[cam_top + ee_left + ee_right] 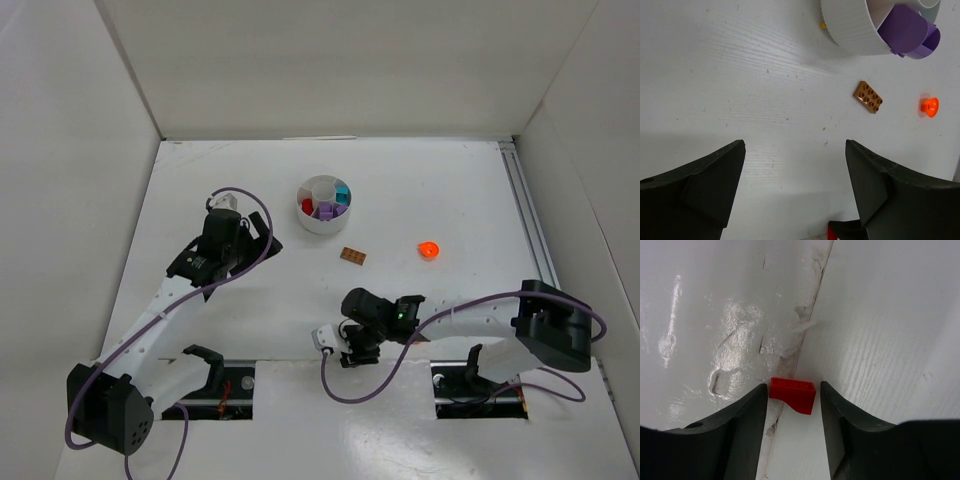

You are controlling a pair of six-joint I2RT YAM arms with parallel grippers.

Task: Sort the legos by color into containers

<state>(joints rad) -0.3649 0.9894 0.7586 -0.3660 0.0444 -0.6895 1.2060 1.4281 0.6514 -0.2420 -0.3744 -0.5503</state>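
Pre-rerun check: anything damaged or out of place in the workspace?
Yes. The table covering looks torn and wrinkled beside the seam at the near edge. A red brick sits right on that seam, between the open fingers of the right gripper, far from the dish.

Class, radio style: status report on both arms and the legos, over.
Left fingers open, hovering, empty. Right fingers straddle red brick on table seam, not gripping. Brown plate, orange piece loose near dish.
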